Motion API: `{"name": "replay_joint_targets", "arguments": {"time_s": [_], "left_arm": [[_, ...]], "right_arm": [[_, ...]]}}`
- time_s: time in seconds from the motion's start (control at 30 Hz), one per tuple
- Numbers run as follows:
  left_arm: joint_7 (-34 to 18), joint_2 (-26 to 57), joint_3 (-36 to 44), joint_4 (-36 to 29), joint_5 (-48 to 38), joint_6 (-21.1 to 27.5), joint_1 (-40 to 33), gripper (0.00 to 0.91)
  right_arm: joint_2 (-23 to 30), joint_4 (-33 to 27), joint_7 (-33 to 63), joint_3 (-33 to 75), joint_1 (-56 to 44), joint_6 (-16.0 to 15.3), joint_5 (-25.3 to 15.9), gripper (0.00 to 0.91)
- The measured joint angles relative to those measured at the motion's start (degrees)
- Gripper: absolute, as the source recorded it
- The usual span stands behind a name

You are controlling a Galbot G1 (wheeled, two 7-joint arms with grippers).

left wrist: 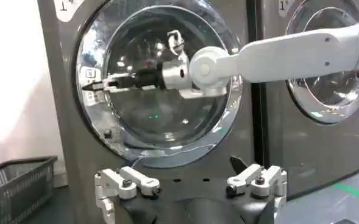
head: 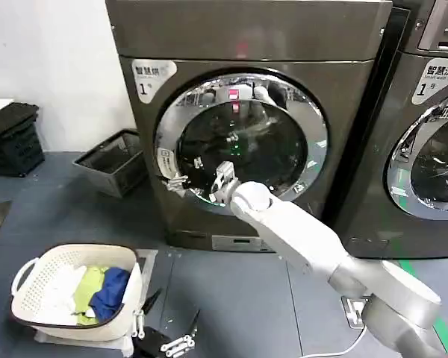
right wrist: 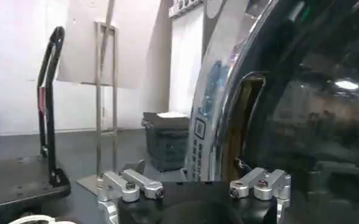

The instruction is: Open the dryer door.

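My right gripper (head: pixel 181 181) sits at the nine o'clock edge of the dryer door (head: pixel 241 142), its fingertips reaching the chrome ring right where the handle recess is. From the left wrist camera I see the right gripper (left wrist: pixel 97 85) pointing level at that same rim, fingers drawn close together at the tips, but I cannot tell whether they are pinching the door's edge or merely touching it. In the right wrist camera the two finger bases (right wrist: pixel 130 185) stand apart, with the door's chrome rim (right wrist: pixel 219 109) and dark handle slot just ahead of them.

The white right arm (head: pixel 306 239) runs from my four o'clock up across the lower glass to that spot.

The dryer door looks seated in the front of the dark bronze-grey machine (head: pixel 246 30), filling its centre; I see no gap around the ring in the head view.

My left gripper (head: pixel 172 344) hangs low at six o'clock, near the floor, fingers (left wrist: pixel 127 182) spread apart and holding nothing.

At eight o'clock a cream laundry basket (head: pixel 30 272) holds coloured cloth. A dark crate (head: pixel 112 160) rests on the floor at nine o'clock beside the dryer. A second machine (head: pixel 425 134) stands at three o'clock.
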Motion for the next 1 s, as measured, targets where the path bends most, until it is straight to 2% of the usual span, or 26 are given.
{"name": "replay_joint_targets", "arguments": {"time_s": [0.43,1.0], "left_arm": [[0.0,0.09,0.33,0.01,0.01,-0.05,0.01,0.907],[0.02,0.22,0.25,0.02,-0.05,0.01,-0.09,0.907]], "right_arm": [[2.76,-6.45,-5.54,0.9,1.0,0.63,-1.17,0.907],[0.7,-4.35,-13.13,-0.07,1.05,0.93,-1.21,0.907]]}}
